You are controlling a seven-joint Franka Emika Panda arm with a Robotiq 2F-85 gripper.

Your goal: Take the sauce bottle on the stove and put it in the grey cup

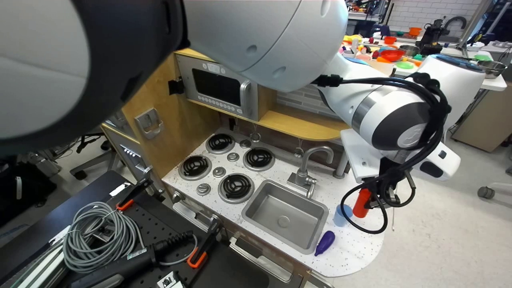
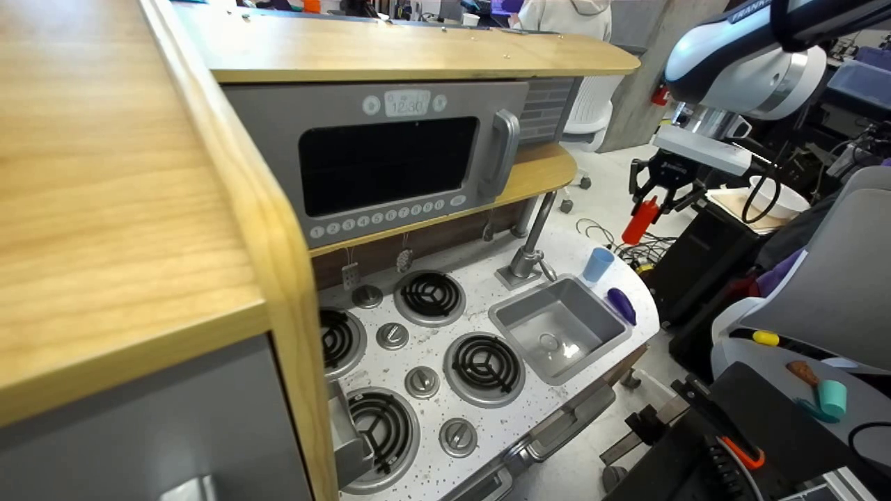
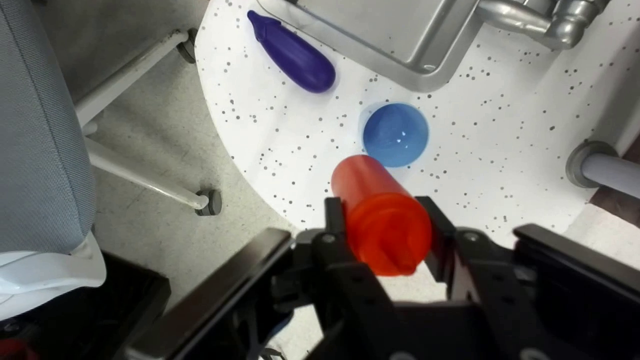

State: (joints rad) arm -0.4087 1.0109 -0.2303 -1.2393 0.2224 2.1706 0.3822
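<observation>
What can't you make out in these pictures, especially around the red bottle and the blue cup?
Gripper: cut off by the bottom edge in the wrist view.
Red bottle: upper end hidden by gripper and black cables in an exterior view.
Blue cup: in the wrist view, the bottle covers some of its rim.
Sink: cut off by the wrist view's top edge.
Stove burner: partly hidden by a wooden panel in an exterior view.
</observation>
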